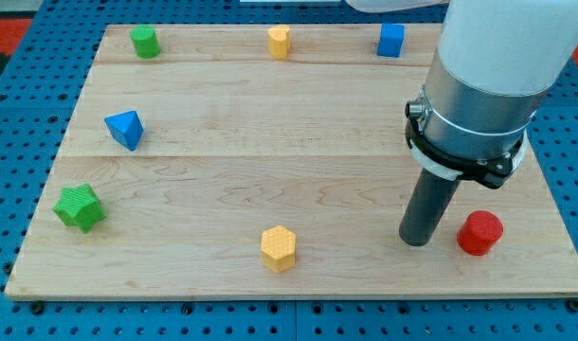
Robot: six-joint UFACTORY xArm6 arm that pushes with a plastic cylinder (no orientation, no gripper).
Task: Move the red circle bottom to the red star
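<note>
A thick dark rod hangs down from a large white and grey robot arm (488, 76) at the view's right, and my tip (415, 242) sits low on the wooden counter (270, 142), toward the lower right. This end effector is a plain rod with nothing to open or close, and it is grasping nothing. Just to the view's right of my tip, with a small gap between them, is the red circle (480, 233), a short red cylinder near the counter's lower right corner. No red star shows anywhere in the view. Further to the view's left along the bottom edge is a yellow hexagon block (279, 248). At the far left is a green star block (80, 207), and above it a blue triangle block (125, 129). Along the top edge, from left to right, are a green round block (145, 42), a second yellow block (279, 42) of unclear shape, and a blue cube (391, 40). The counter rests on a blue pegboard surface (14, 142).
</note>
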